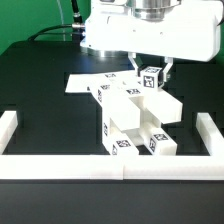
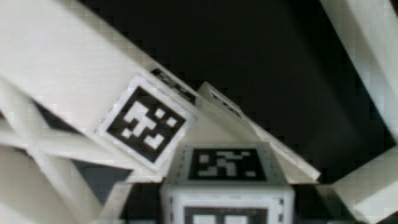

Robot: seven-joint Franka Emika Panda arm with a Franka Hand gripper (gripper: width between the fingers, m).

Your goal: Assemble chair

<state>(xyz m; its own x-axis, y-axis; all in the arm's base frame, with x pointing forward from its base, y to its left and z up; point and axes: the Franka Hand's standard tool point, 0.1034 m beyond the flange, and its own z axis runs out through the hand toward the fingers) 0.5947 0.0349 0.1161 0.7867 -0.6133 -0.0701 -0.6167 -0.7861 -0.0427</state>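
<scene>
The partly built white chair (image 1: 135,120) stands in the middle of the black table, made of blocky slabs and bars with black-and-white tags. My gripper (image 1: 150,80) hangs just above its far upper part and is shut on a small white tagged chair piece (image 1: 150,77). In the wrist view the held piece (image 2: 228,195) sits between my dark fingers (image 2: 150,196), and my gripper (image 2: 228,208) is closed on its sides. Below it a tagged slab (image 2: 151,122) and slanted white bars of the chair fill the view. Where the held piece meets the chair is hidden.
The marker board (image 1: 85,82) lies flat behind the chair toward the exterior view's left. A long white border rail (image 1: 110,163) runs along the front, with side rails running back at the left (image 1: 8,128) and right (image 1: 208,130). A green wall stands behind.
</scene>
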